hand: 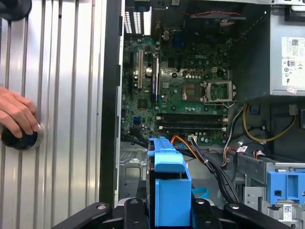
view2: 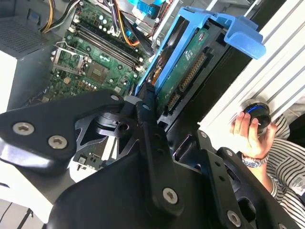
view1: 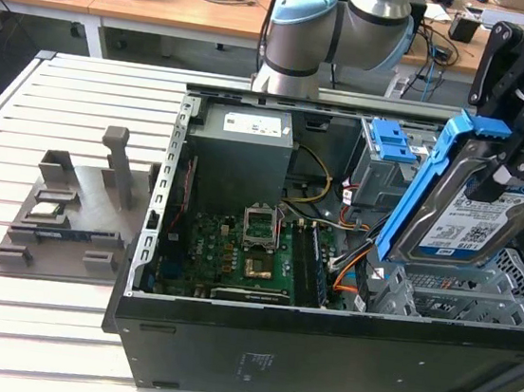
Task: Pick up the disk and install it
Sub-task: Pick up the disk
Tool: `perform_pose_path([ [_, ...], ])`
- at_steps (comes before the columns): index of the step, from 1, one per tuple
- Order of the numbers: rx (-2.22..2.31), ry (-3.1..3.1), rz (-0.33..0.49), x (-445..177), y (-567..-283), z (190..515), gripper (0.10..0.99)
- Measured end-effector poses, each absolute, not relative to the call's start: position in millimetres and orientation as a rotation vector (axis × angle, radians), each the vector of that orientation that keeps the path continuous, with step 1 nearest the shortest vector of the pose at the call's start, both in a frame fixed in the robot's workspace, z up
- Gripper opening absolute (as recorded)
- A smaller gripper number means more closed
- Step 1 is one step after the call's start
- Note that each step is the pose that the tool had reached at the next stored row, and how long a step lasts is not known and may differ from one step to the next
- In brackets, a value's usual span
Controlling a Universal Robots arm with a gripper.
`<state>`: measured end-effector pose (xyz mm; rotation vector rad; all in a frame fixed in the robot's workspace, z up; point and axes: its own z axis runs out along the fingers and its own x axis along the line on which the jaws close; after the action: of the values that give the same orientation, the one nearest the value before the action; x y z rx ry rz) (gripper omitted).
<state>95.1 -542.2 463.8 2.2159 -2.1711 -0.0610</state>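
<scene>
Disk (view1: 464,226) held tilted over the case (view1: 225,344).
It is clamped in the jaws of the gripper (view1: 508,155), seemingly just clear of the cage (view1: 460,297).

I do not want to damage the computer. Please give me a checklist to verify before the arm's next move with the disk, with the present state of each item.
1. Grip: ok. The gripper is shut on the disk, which hangs in the air.
2. Disk over the cage: ok, judging from the exterior view.
3. Disk level with the cage: not ok. It is steeply tilted.
4. Cage free inside: cannot tell. The disk hides part of it.
5. Cables out of the way: cannot tell. They run close beside the disk.
6. Hand clear: ok. It rests on a knob on the table, outside the case.
</scene>
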Motion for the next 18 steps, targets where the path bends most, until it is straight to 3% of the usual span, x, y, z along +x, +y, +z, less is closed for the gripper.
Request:
perform_pose_path([
  [18, 2.216, -2.171, -0.061, 137, -540, 446, 0.365],
])
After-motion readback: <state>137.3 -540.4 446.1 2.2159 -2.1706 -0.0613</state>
